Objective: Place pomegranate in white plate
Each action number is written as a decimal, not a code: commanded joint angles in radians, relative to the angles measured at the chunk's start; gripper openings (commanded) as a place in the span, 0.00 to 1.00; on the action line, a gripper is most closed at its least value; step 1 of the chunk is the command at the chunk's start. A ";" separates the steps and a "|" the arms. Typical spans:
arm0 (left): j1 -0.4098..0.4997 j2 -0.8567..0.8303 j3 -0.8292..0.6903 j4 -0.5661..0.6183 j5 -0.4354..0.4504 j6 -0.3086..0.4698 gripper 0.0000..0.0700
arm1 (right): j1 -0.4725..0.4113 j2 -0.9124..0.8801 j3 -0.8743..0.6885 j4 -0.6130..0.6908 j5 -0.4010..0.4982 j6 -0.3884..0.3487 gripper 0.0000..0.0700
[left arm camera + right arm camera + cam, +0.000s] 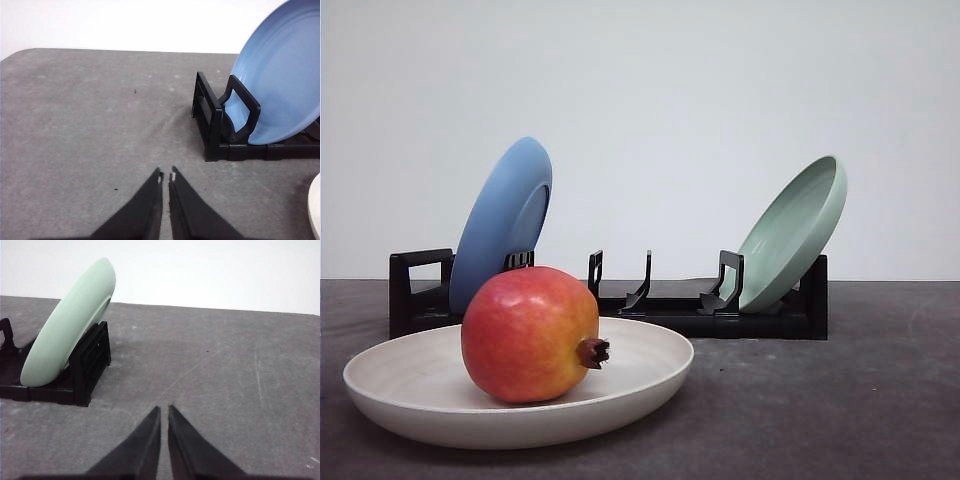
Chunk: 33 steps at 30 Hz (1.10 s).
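Pomegranate point(530, 334) sits in the white plate point(400, 385), likely settled; left gripper point(166, 177) and right gripper point(164, 410) fingers pressed together, empty, over bare table.

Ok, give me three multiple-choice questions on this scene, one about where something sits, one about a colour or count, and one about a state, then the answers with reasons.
1. Where is the pomegranate?
A. In the white plate
B. On the bare table
C. In the rack

2. How many plates stand in the rack?
A. One
B. Two
C. Three

3. How are the left tool's jaws?
A. Wide open
B. Clamped on the fruit
C. Shut, empty

Answers:
1. A: the front view shows the fruit resting inside the plate's rim.
2. B: the blue plate and the pale green plate lean in the rack's ends.
3. C: its tips nearly meet with nothing between them; the right tool looks the same.
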 commanded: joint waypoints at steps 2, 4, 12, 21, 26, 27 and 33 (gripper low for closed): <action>0.000 -0.001 -0.010 0.016 0.000 0.006 0.00 | -0.001 0.000 -0.004 0.010 0.003 0.017 0.03; 0.000 -0.001 -0.010 0.016 0.000 0.006 0.00 | -0.001 0.000 -0.004 0.010 0.003 0.017 0.03; 0.000 -0.001 -0.010 0.016 0.000 0.006 0.00 | -0.001 0.000 -0.004 0.010 0.003 0.017 0.04; 0.000 -0.001 -0.010 0.016 0.000 0.006 0.00 | -0.001 0.000 -0.004 0.010 0.003 0.017 0.03; 0.000 -0.001 -0.010 0.016 0.000 0.006 0.00 | -0.001 0.000 -0.004 0.010 0.003 0.017 0.03; 0.000 -0.001 -0.010 0.016 0.000 0.006 0.00 | -0.001 0.000 -0.004 0.010 0.003 0.017 0.03; 0.000 -0.001 -0.010 0.016 0.000 0.006 0.00 | -0.001 0.000 -0.004 0.010 0.003 0.017 0.03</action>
